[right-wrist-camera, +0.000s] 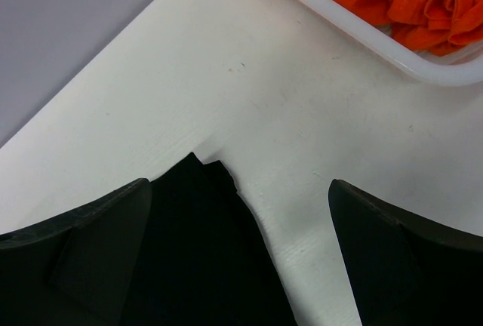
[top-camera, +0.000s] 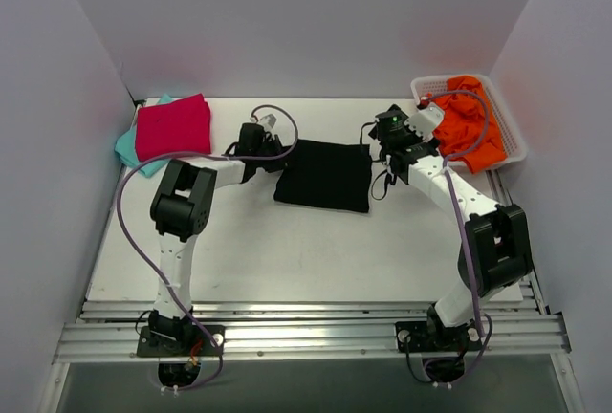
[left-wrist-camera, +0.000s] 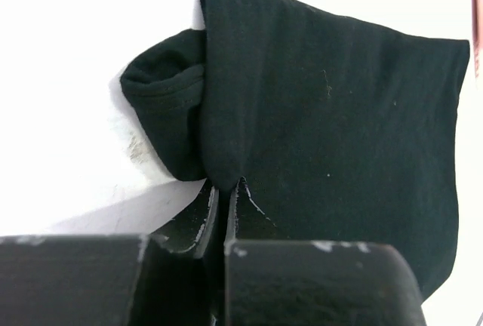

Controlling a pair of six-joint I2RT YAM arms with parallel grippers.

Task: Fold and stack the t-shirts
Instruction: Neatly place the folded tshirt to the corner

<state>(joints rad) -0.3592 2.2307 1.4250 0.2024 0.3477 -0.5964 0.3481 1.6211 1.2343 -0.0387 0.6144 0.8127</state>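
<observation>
A black t-shirt (top-camera: 325,176) lies folded into a rectangle in the middle of the white table (top-camera: 287,250). My left gripper (top-camera: 275,157) is at its left edge. In the left wrist view the gripper (left-wrist-camera: 225,184) is shut on a bunched edge of the black t-shirt (left-wrist-camera: 324,115). My right gripper (top-camera: 381,152) hovers open over the shirt's far right corner. In the right wrist view the gripper (right-wrist-camera: 238,220) is empty, with the black corner (right-wrist-camera: 200,228) below it. A folded magenta-pink t-shirt (top-camera: 173,126) lies on a teal one (top-camera: 127,148) at the back left.
A white basket (top-camera: 516,150) at the back right holds crumpled orange cloth (top-camera: 469,121), just right of my right wrist. The basket's rim (right-wrist-camera: 392,50) and the orange cloth (right-wrist-camera: 407,1) also show in the right wrist view. White walls enclose the table on three sides.
</observation>
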